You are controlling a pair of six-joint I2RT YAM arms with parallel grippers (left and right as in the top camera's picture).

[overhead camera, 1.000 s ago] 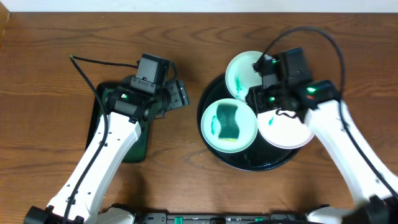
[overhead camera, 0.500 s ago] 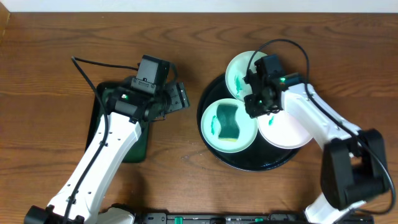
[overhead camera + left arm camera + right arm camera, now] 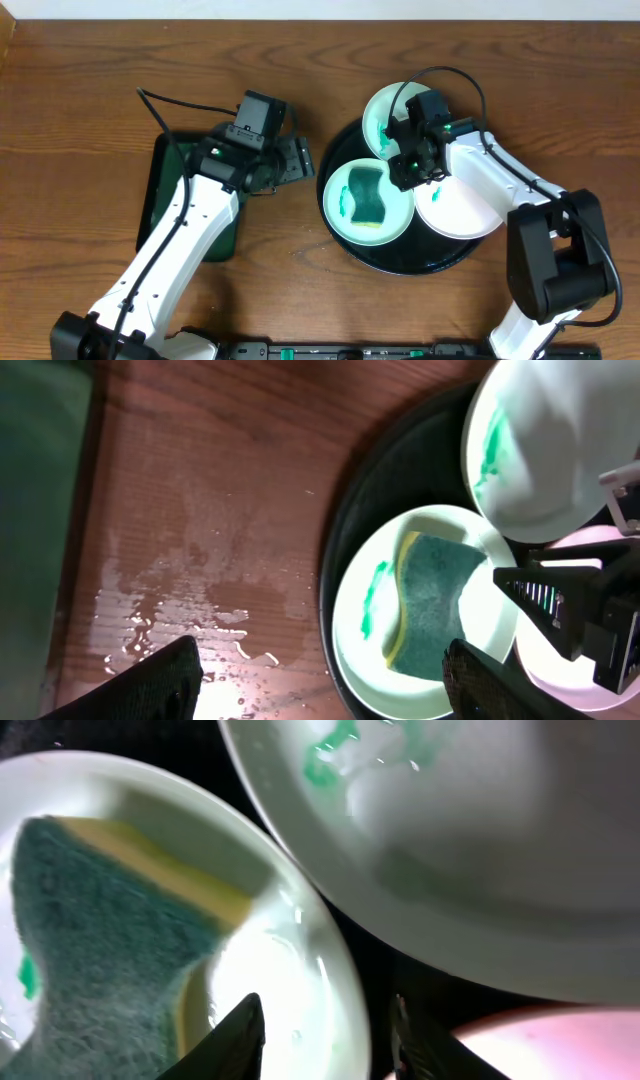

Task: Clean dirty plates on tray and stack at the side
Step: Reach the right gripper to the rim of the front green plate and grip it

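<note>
A brown wooden table (image 3: 80, 90) is carrying everything. The dark-green rectangular tray (image 3: 155, 180) is lying behind the left gripper (image 3: 287, 160), whose fingers are standing wide apart, holding nothing, above wet wood. Just ahead of it the black tray (image 3: 400, 260) is holding three plates: the sponge plate (image 3: 392, 212) with its green-and-yellow sponge (image 3: 368, 195), the smeared plate (image 3: 383, 118) and the right-hand plate (image 3: 462, 208), also smeared. The right gripper (image 3: 405, 170) is hovering spread over the sponge plate's rim, with the smeared plate just beyond its fingertips.
</note>
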